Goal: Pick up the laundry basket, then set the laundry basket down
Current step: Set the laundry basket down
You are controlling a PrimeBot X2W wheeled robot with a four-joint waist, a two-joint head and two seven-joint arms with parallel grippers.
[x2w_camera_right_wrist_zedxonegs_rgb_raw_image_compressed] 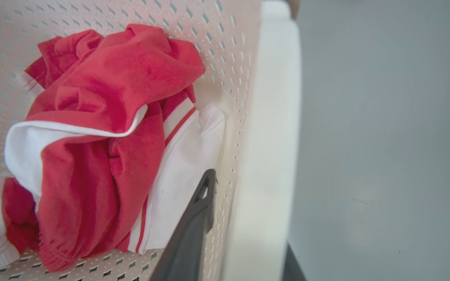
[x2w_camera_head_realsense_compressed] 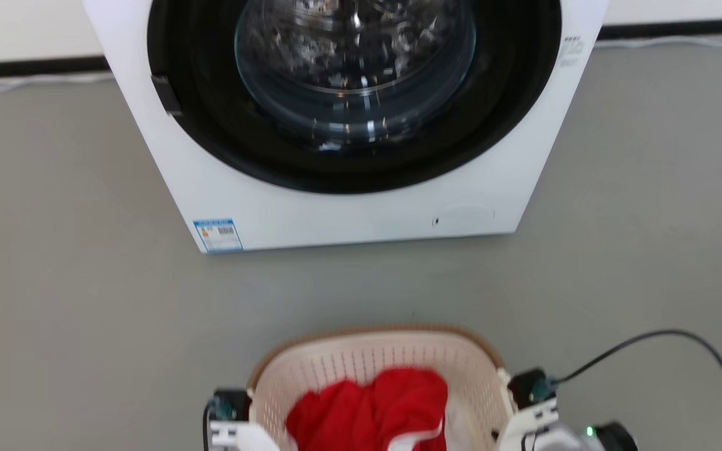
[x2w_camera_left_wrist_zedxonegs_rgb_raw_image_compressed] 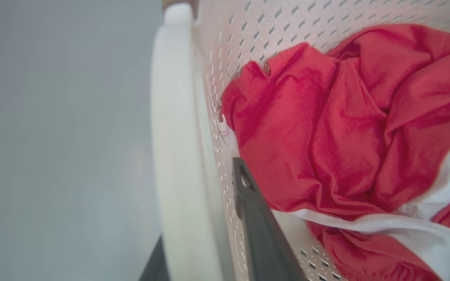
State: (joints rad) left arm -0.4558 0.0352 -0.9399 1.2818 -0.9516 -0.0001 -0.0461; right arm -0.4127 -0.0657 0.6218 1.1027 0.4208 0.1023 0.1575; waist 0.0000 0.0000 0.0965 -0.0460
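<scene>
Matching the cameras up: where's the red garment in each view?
Head: red garment bottom centre, inside the basket.
Left wrist: right half.
Right wrist: left half.
Shared landmark: the basket's perforated wall.

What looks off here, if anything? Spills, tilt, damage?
Nothing stands out. The laundry basket is level in front of the washer, with the red and white garment fully inside it and nothing spilled. A black cable loops over the floor to the basket's right.
</scene>
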